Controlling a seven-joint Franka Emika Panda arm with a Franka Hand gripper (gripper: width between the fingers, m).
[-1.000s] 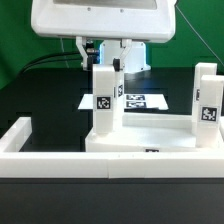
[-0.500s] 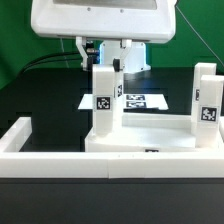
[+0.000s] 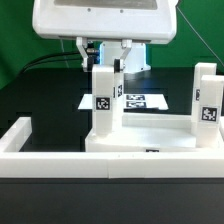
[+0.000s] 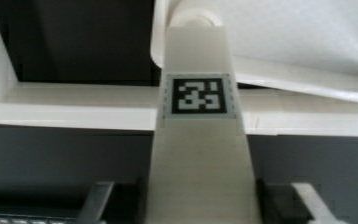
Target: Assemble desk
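Note:
The white tabletop slab [image 3: 150, 143] lies flat behind the low wall, in the exterior view. A white square leg post [image 3: 104, 100] with a black-white tag stands upright on its left part. My gripper [image 3: 107, 66] comes down from above and is shut on that post's top end. A second tagged leg post [image 3: 207, 102] stands on the slab's right end. In the wrist view the held leg post [image 4: 202, 140] runs straight away between my fingers [image 4: 108, 200], with the slab's rim [image 4: 87, 95] beyond it.
A long low white border wall [image 3: 60, 165] runs along the front and turns back at the exterior view's left. The marker board [image 3: 145, 100] lies flat on the black table behind the slab.
The white housing on my wrist has hardly moved. The held leg post, the slab and the other post stay where they were.

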